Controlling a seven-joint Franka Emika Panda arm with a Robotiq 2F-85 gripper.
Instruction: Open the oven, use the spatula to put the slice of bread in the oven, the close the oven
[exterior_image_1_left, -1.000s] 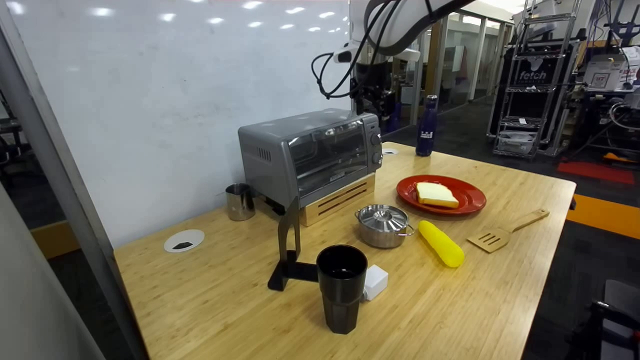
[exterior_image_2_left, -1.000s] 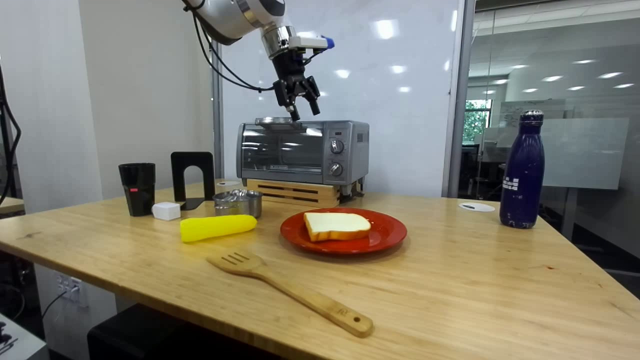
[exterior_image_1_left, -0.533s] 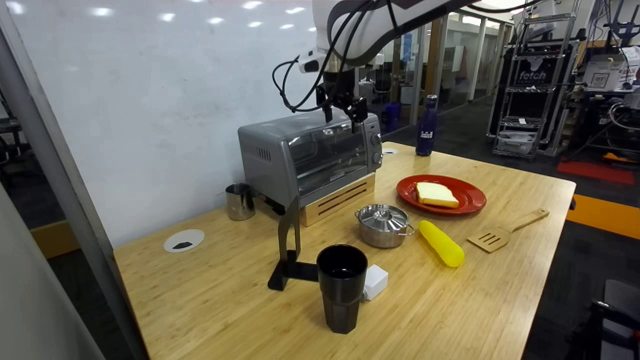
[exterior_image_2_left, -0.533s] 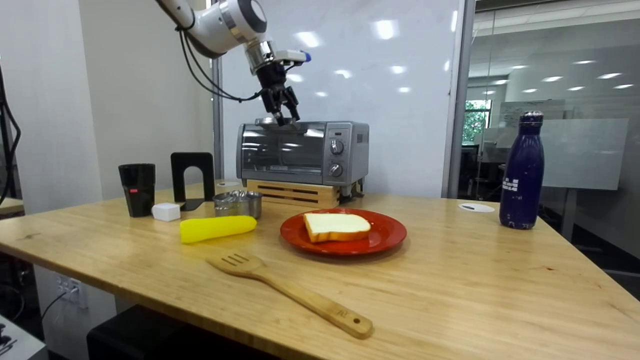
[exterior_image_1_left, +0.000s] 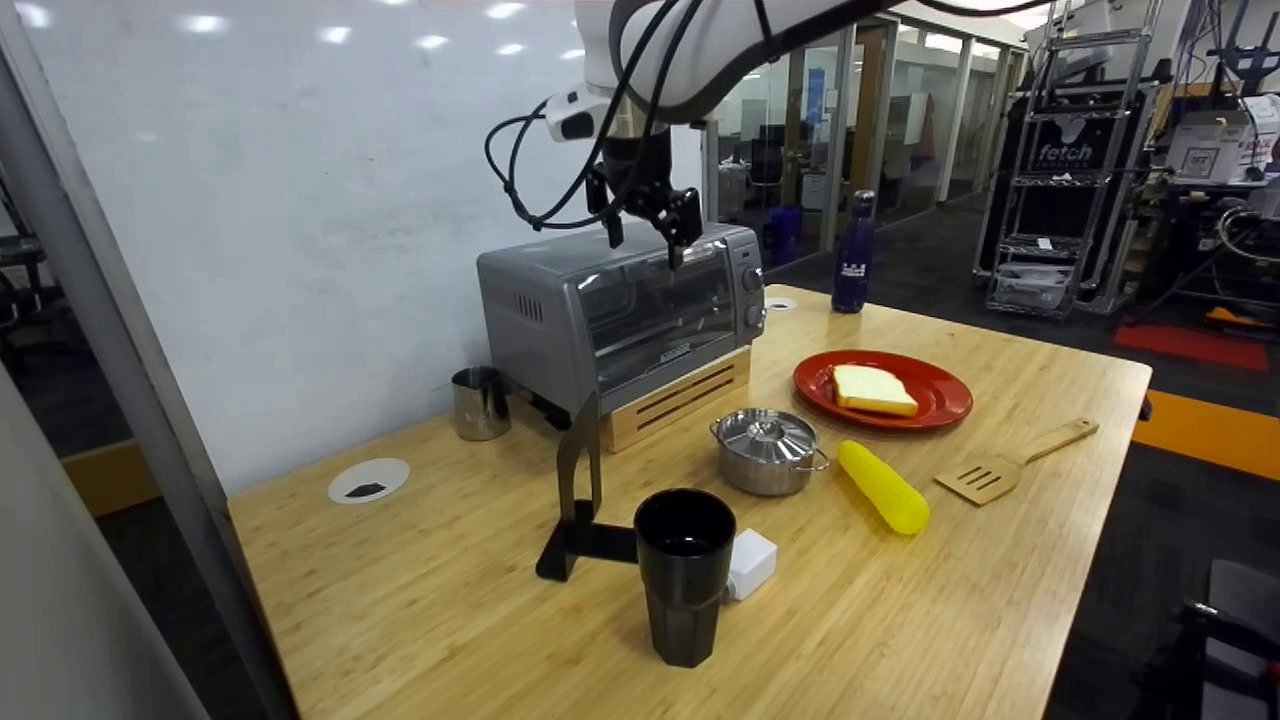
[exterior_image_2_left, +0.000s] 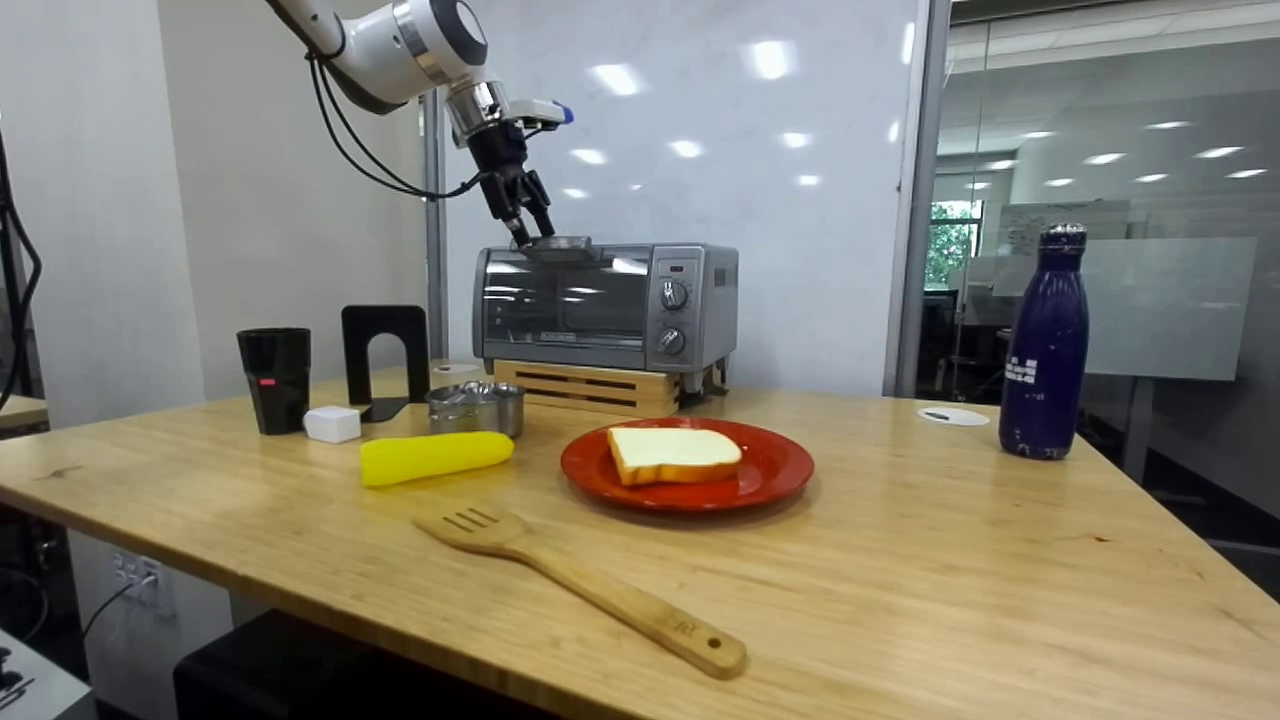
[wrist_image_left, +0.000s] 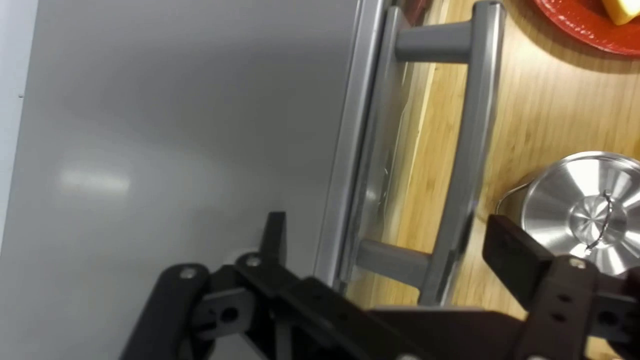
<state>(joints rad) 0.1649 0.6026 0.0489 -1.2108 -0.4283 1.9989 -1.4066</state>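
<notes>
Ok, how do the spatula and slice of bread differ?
The spatula is long and slim; the slice of bread is squarish. The spatula is tan and slotted; the slice of bread is pale with a golden edge. The spatula lies on the table; the slice of bread, on the red plate. Both lie flat and unheld.

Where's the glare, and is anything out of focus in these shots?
In the wrist view, pale glare on top of the oven, bright highlights on the pot lid, claw slightly soft; in both exterior views, light spots on the white panel; in an exterior view, streaks on the glass door.
</notes>
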